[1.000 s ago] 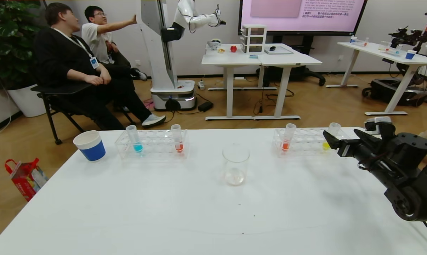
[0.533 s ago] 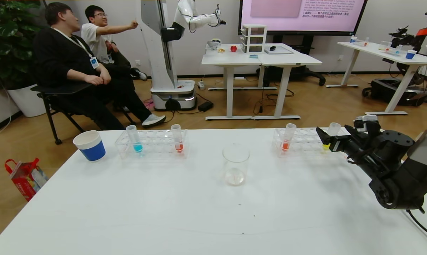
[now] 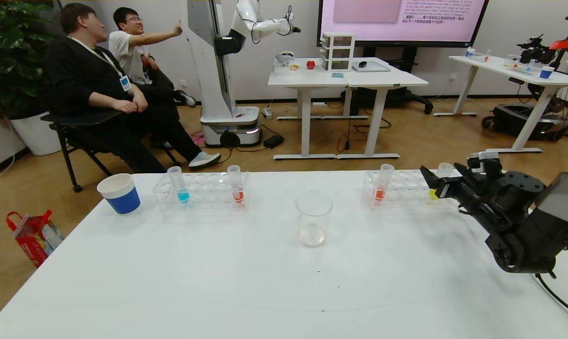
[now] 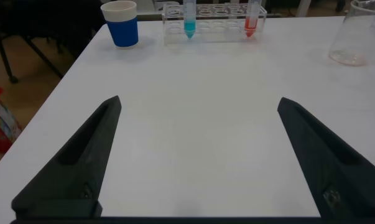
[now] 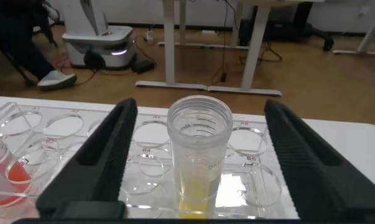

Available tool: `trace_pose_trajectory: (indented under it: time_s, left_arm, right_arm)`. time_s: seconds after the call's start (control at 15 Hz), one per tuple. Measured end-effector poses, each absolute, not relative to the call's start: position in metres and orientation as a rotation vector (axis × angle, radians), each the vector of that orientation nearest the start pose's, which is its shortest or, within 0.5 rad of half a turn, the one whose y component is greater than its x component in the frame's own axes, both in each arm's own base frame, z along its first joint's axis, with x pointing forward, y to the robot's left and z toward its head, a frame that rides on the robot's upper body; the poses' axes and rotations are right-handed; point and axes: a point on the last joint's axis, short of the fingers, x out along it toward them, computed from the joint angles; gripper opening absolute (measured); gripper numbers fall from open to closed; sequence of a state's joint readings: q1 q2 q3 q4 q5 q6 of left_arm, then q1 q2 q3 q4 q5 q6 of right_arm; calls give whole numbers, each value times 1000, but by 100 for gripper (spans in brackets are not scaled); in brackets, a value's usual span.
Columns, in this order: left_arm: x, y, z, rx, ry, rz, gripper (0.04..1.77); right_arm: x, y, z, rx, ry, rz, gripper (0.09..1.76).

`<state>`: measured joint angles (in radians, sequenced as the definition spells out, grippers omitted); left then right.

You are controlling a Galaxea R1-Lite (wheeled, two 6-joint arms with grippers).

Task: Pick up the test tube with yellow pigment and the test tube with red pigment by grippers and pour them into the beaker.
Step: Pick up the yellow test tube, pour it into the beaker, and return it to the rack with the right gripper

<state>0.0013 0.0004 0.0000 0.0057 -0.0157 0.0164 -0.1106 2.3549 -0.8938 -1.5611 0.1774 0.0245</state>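
Note:
The yellow test tube (image 3: 444, 172) stands in the right-hand clear rack (image 3: 404, 188). My right gripper (image 3: 438, 181) is open, with one finger on each side of the tube. In the right wrist view the tube (image 5: 199, 155) stands upright between the spread fingers (image 5: 106, 155), untouched. The deeper-red test tube (image 3: 237, 186) stands in the left-hand rack (image 3: 204, 190); it also shows in the left wrist view (image 4: 252, 15). The beaker (image 3: 313, 219) stands mid-table. My left gripper (image 4: 198, 101) is open and empty, low over the near table, out of the head view.
An orange-red tube (image 3: 383, 183) stands at the right rack's left end. A blue-liquid tube (image 3: 178, 186) stands in the left rack, and a blue-and-white paper cup (image 3: 120, 193) is left of it. Two people sit beyond the table's far left.
My right arm has moved forward and left to the right rack. Its open fingers now stand on either side of the yellow tube.

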Motion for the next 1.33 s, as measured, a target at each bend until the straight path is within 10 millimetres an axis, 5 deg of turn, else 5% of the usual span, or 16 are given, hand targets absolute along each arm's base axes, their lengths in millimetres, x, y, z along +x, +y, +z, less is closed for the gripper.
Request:
trace_pose_trajectory:
  time_s: [0.13, 0.2, 0.33, 0.4, 0.67, 1.33]
  left_arm:
    - [-23, 0, 75, 17, 6, -15, 175]
    - [-23, 0, 75, 17, 6, -15, 175]
    - [-23, 0, 75, 17, 6, -14, 175]
    - [-23, 0, 75, 17, 6, -15, 175]
    - [-23, 0, 75, 17, 6, -14, 175]
    - [-23, 0, 75, 17, 6, -15, 175]
  right_arm:
    - [405, -42, 57, 11, -95, 66, 51]
    - [404, -42, 56, 11, -92, 65, 35]
    - [403, -43, 56, 11, -88, 64, 60]
    - [402, -43, 57, 11, -88, 64, 49]
    - [400, -45, 66, 6, -108, 64, 49]
    - [387, -41, 130, -24, -214, 106, 49]
